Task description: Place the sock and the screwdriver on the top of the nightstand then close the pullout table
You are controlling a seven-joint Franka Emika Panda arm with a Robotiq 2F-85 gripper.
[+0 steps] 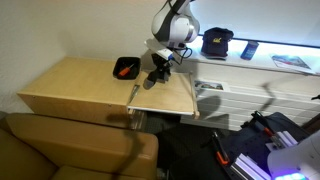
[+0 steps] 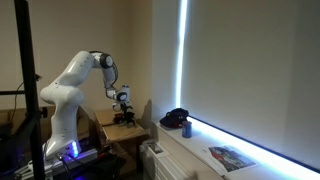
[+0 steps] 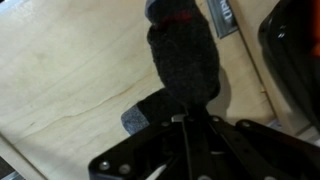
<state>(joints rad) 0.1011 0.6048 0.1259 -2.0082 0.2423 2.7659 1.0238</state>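
Pinching the sock [image 3: 185,65] in my hand [image 3: 183,118], I judged it best to lift clear, then release over the nightstand counter [image 1: 70,85].

One sock [image 3: 185,65], one screwdriver [image 1: 124,68], one black tray [image 1: 135,63], one cap [image 1: 217,42], one nightstand [image 1: 70,85], one pullout table [image 1: 170,98]

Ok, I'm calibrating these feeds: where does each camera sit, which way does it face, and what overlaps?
Exterior view: high behind the sofa, looking down on the nightstand; shows the hand and lower arm.
Exterior view: far to the side, facing along the window; shows the whole arm.
Wrist view: looks down past the hand at the held sock.
Shared: both exterior views show the black cap.
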